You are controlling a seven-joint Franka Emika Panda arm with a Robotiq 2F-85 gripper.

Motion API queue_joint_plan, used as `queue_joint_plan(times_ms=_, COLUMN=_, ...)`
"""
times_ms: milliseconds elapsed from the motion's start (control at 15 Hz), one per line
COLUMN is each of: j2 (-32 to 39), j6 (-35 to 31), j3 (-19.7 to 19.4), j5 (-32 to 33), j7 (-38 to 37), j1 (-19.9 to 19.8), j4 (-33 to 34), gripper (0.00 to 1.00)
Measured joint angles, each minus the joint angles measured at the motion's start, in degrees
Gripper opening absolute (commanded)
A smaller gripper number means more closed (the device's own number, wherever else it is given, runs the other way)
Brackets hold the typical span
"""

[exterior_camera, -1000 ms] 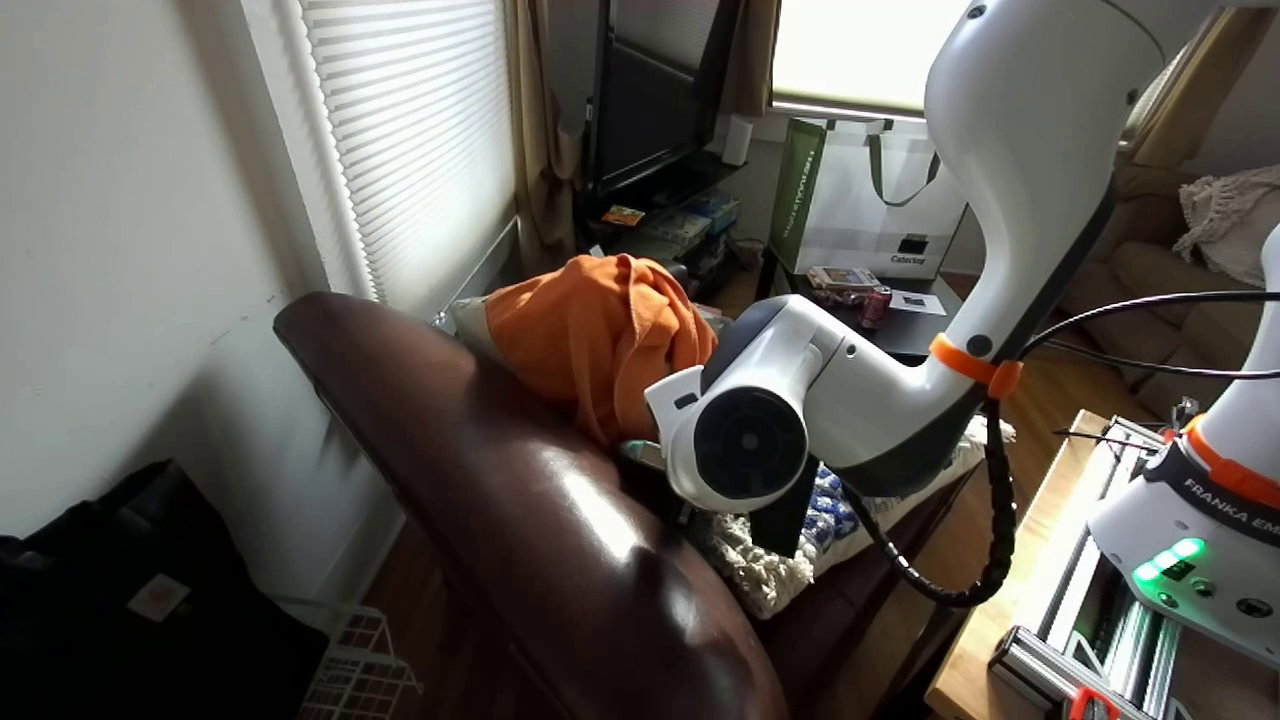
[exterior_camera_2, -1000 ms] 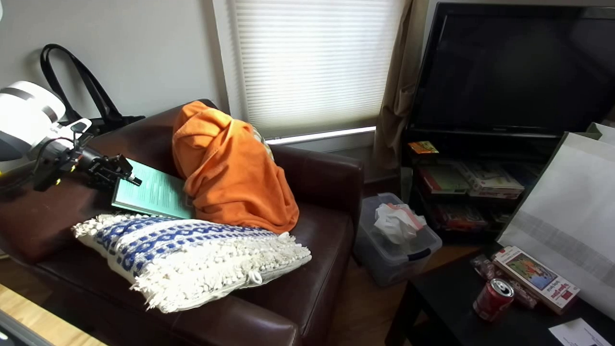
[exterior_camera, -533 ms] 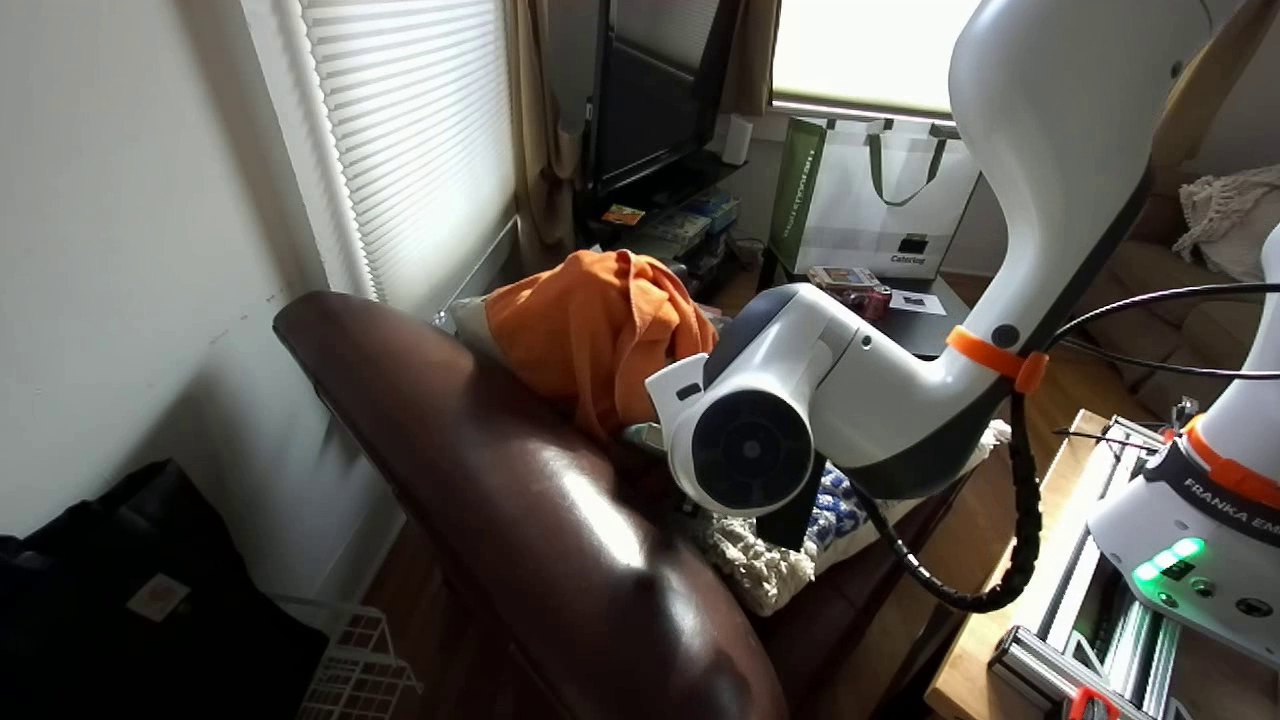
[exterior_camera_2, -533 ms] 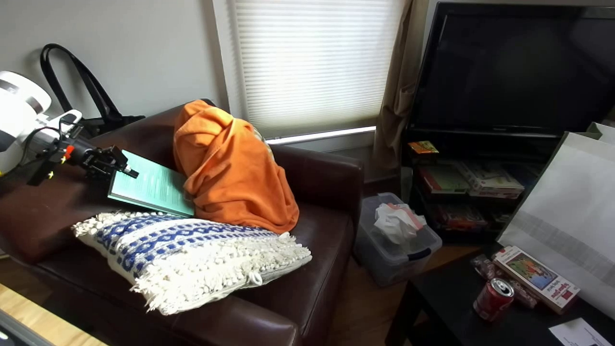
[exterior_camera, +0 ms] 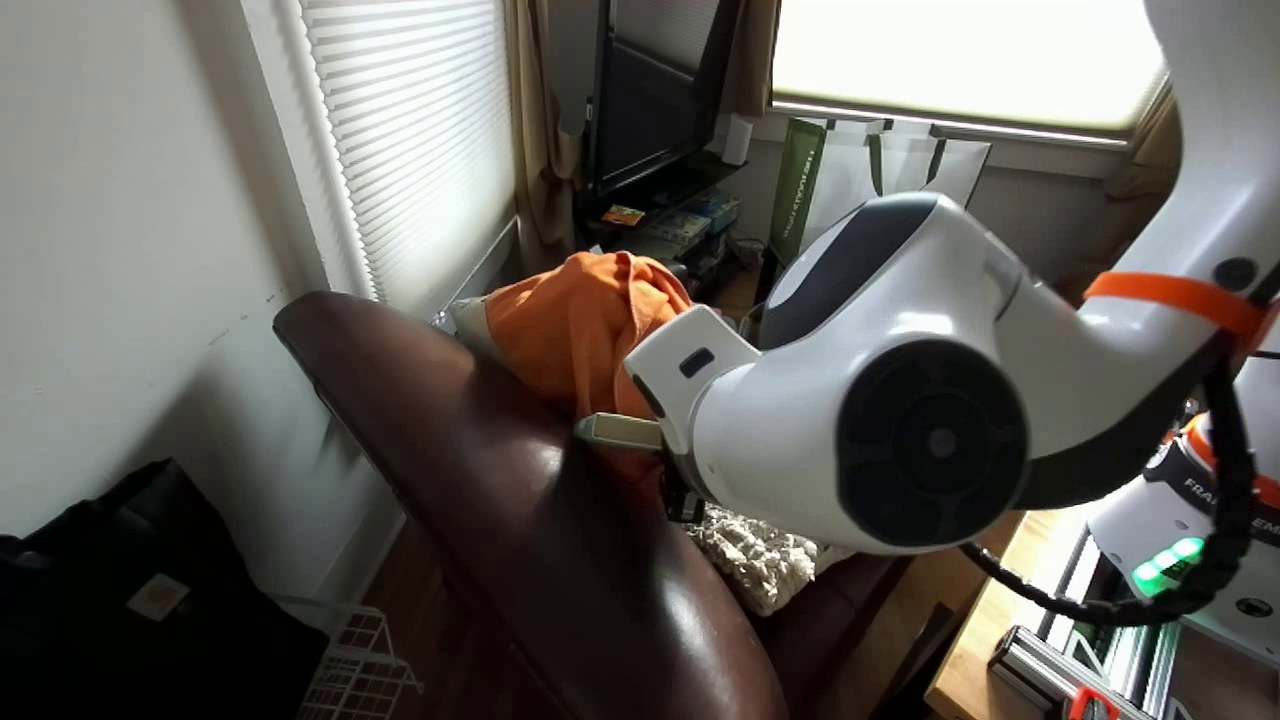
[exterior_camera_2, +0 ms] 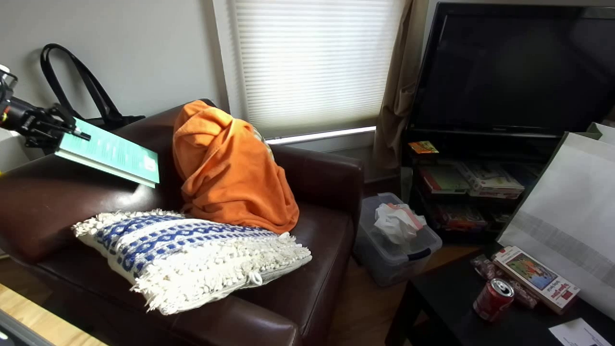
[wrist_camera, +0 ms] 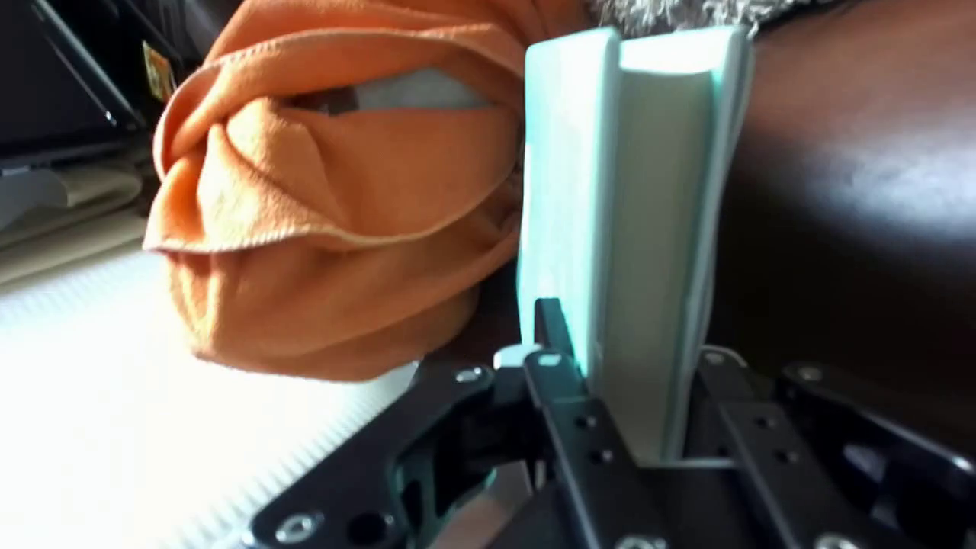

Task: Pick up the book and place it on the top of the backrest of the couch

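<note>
The mint-green book (exterior_camera_2: 113, 151) is held in the air, tilted, its far end lower in that exterior view. Only its end edge (exterior_camera: 622, 431) shows in the exterior view that looks along the backrest. In the wrist view the book (wrist_camera: 662, 198) stands between my fingers, pages facing the camera. My gripper (wrist_camera: 633, 351) is shut on one end of it, a finger against each cover; the gripper also shows in an exterior view (exterior_camera_2: 72, 132). The dark brown couch's backrest (exterior_camera: 500, 460) lies beside and below the book; the couch also shows in an exterior view (exterior_camera_2: 48, 206).
An orange cloth bundle (exterior_camera_2: 230, 168) leans on the backrest, close to the book. A blue-and-white pillow (exterior_camera_2: 192, 259) lies on the seat below. A wall, window blind (exterior_camera: 420, 130) and black bag (exterior_camera: 150, 600) are behind the backrest. A low table with a can (exterior_camera_2: 494, 299) stands off the couch.
The book has risen off the pillow and away from the orange cloth, moving with my gripper up and toward the arm's side. The arm has swung closer in an exterior view.
</note>
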State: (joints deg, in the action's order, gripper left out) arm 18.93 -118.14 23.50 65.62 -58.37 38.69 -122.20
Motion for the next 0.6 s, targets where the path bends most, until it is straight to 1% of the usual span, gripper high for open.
queue_joint_plan(times_ms=67, j2=-2.09, j6=0.00, j3=0.83, j5=0.12, j7=1.43, j1=0.32, j4=0.00, gripper=0.07)
queue_joint_plan(times_ms=200, j2=-6.18, j6=-2.62, j3=1.89, j5=0.31, j7=5.36, j1=0.36, j4=-0.15, gripper=0.07)
queue_joint_plan(times_ms=333, j2=-8.72, j6=-4.45, j3=2.21, j5=0.31, j7=11.91, j1=0.34, j4=-0.20, gripper=0.07)
queue_joint_plan(times_ms=467, j2=-8.58, j6=-3.40, j3=2.24, j5=0.29, j7=17.88, j1=0.37, j4=0.00, gripper=0.07)
queue_joint_plan(times_ms=600, j2=-6.56, j6=-0.32, j3=2.19, j5=1.28, j7=21.48, j1=0.46, j4=0.32, gripper=0.07)
